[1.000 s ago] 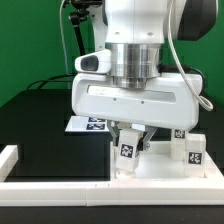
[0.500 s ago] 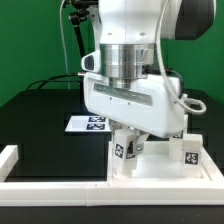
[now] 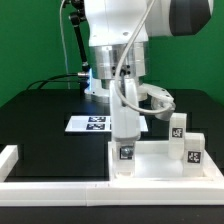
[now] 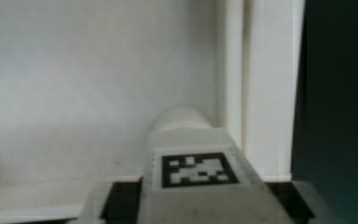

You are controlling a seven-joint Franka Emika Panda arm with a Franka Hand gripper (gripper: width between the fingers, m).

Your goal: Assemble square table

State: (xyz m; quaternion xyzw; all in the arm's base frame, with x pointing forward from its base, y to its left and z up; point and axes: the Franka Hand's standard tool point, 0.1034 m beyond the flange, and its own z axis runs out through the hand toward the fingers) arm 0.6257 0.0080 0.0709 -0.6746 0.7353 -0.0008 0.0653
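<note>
The square tabletop, a white slab with a raised rim, lies at the exterior view's lower right. My gripper points straight down over its near-left corner, shut on a white leg block with a tag on its face, held upright on or just above the slab. In the wrist view the same leg sits between my dark fingers, with the tabletop surface below it. Two more tagged leg blocks stand at the slab's right side.
The marker board lies flat on the black table behind the slab. A long white border rail runs along the front, with a raised end at the exterior view's left. Cables hang behind the arm.
The hand has turned about its vertical axis, from broadside to edge-on in the exterior view. The held leg stays over the near-left corner of the slab and has shifted slightly.
</note>
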